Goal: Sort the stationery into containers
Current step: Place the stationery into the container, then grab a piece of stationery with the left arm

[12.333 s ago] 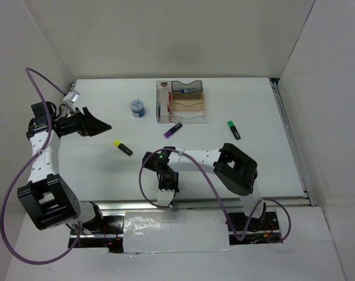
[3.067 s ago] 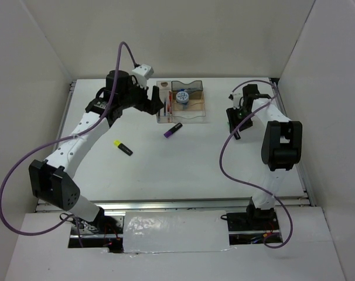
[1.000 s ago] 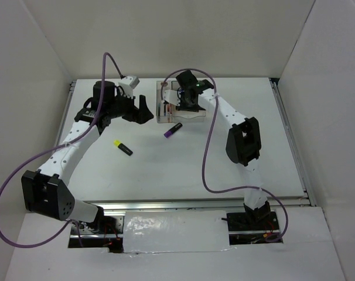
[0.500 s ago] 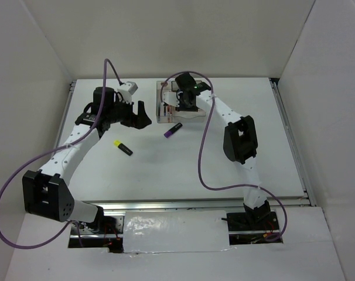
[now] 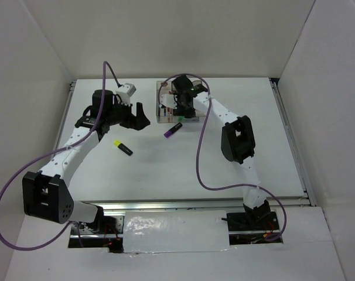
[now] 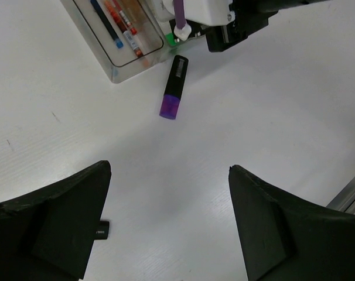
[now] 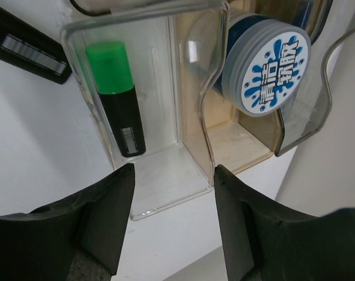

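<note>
The smoky-brown organiser (image 5: 160,116) stands at the back of the table. My right gripper (image 5: 183,111) hovers over it, open and empty (image 7: 174,172). Just beyond its fingers a green highlighter (image 7: 116,96) lies in the clear front compartment (image 7: 166,170). The blue-white tub (image 7: 265,73) sits in the brown compartment beside it. Pens (image 6: 122,26) lie in the long side compartment. A purple highlighter (image 5: 173,130) lies on the table just in front of the organiser (image 6: 173,86). A yellow highlighter (image 5: 123,147) lies further left. My left gripper (image 5: 140,117) hangs open above the table (image 6: 170,170).
White walls close in the table on the left, back and right. A metal rail (image 5: 195,205) runs along the near edge. The right arm's purple cable (image 5: 202,158) loops over the middle of the table.
The right gripper has opened over the organiser's front compartment, and the green highlighter now lies free in it. The left gripper has drifted slightly left and nearer.
</note>
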Tool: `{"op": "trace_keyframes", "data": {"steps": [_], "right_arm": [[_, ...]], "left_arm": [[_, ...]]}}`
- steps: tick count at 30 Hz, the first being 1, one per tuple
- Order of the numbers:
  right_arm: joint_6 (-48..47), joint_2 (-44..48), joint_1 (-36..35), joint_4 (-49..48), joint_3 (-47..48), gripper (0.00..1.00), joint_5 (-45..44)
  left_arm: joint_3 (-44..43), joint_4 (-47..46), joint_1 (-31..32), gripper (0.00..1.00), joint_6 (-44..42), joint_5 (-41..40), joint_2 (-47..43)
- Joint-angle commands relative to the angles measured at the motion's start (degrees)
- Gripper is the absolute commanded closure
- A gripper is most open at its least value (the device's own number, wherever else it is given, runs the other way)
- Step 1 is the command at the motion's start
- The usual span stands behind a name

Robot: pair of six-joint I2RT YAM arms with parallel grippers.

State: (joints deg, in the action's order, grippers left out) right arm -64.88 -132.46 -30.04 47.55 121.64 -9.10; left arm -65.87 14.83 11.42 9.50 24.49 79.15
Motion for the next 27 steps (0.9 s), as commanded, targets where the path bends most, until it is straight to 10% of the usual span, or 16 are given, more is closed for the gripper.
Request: {"op": "trace_keyframes", "data": {"steps": [1, 14, 27], "right_arm": [[4.56, 4.75, -0.72, -0.36, 2.72, 0.37, 2.68], [39.28, 30.76, 9.91, 2.02, -10.72, 0.37, 23.15], [43.79, 45.19, 15.71, -0.18, -26.02, 0.36, 28.7]], "left_arm": [[3.45, -5.42, 1.31, 0.07, 0.88, -0.92, -2.95], [11.91, -19.83, 13.71, 0.23, -5.71, -11.39, 6.18], [6.46, -28.8, 17.23, 0.3, -8.09, -13.5, 22.08]]}}
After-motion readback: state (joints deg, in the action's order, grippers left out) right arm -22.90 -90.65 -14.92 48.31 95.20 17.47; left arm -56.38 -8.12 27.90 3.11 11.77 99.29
